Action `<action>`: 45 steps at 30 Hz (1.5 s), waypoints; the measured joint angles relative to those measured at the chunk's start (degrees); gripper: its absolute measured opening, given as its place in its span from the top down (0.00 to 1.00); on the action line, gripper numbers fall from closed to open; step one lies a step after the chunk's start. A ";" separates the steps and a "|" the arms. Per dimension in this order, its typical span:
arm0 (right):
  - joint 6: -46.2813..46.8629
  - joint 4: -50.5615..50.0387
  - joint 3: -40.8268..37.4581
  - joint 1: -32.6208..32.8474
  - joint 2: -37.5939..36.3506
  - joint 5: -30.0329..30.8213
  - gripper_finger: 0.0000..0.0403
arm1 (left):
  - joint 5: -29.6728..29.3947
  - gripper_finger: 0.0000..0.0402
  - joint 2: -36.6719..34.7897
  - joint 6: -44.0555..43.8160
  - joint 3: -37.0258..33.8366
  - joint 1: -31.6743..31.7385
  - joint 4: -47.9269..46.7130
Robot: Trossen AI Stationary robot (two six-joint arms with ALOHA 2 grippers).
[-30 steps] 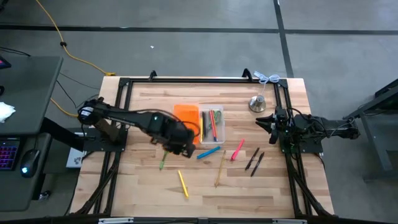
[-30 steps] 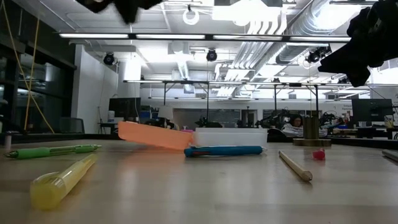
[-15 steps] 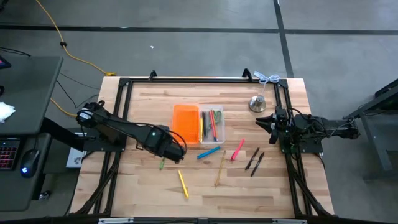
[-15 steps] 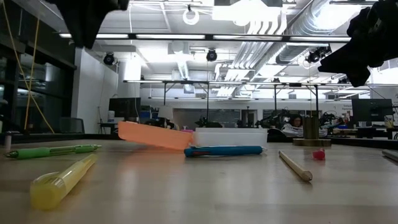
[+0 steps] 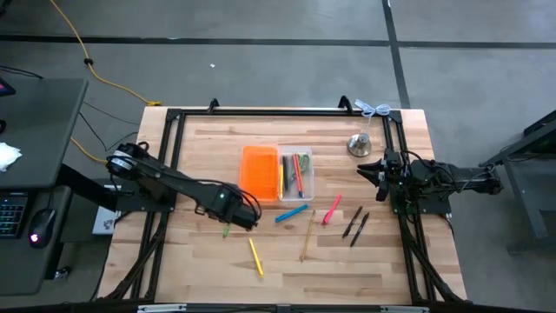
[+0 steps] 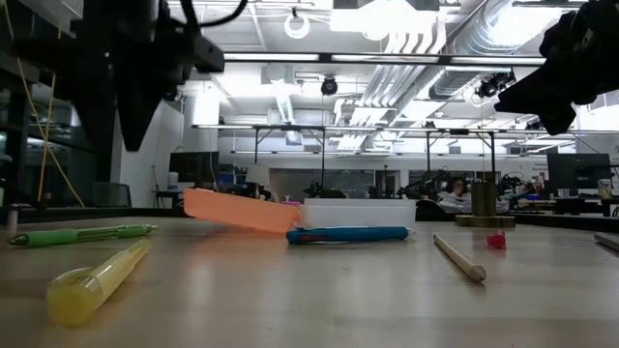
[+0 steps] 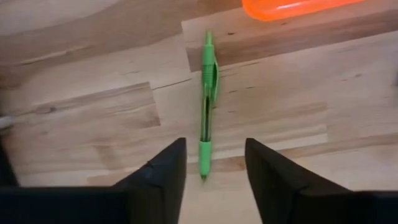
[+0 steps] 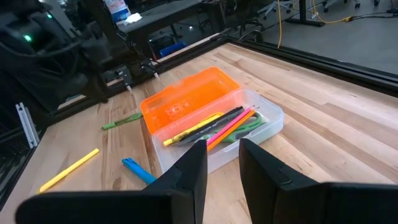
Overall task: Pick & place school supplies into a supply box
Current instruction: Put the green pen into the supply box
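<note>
The left gripper (image 7: 211, 171) had descended from beside the supply box (image 5: 278, 172) and was opening its jaws above the green pen (image 7: 207, 109), to grasp it.

I'm working over a pale butcher-block table (image 5: 365, 261) of jointed wooden planks, boxed in by a black metal frame (image 5: 261, 111). Beneath it spreads a grey concrete floor (image 5: 261, 52) crossed by dark seams, and a yellow cable (image 5: 95, 71) snakes in from ten o'clock. At nine o'clock stands a dark desk (image 5: 39, 130) with a glowing mouse (image 5: 35, 236). Looking level across the room, long strip lights (image 6: 387, 56) glow under a white ceiling with silver ducts (image 6: 484, 39), and at three o'clock a person (image 6: 451, 189) sits among the far benches.
</note>
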 joint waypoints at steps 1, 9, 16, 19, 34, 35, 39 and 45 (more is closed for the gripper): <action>0.00 -0.01 0.00 0.00 0.00 0.00 0.82 | 0.27 0.49 0.02 0.10 -1.15 0.00 1.19; 0.00 0.00 0.02 0.00 0.00 0.01 0.82 | 2.38 0.42 0.02 1.73 -9.25 0.02 13.45; 0.00 0.00 0.02 -0.01 0.00 0.02 0.82 | 2.29 0.44 0.02 2.06 -13.99 0.04 18.83; 0.00 0.00 0.00 0.00 0.00 0.75 0.82 | 2.25 0.44 0.02 2.05 -15.97 0.07 21.64; 0.00 0.00 0.00 -0.02 0.00 2.42 0.82 | 3.96 0.47 -0.20 0.13 -21.24 0.09 28.21; 0.00 0.00 0.01 -0.02 0.00 2.42 0.82 | 3.84 0.49 -0.05 0.12 -21.24 0.09 28.04; 0.00 0.00 0.00 -0.02 0.00 2.42 0.82 | 3.41 0.61 0.48 -0.02 -21.32 0.07 27.55; 0.02 0.00 0.00 -0.02 0.00 2.41 0.82 | 3.21 0.81 1.26 -2.96 -21.32 0.05 26.49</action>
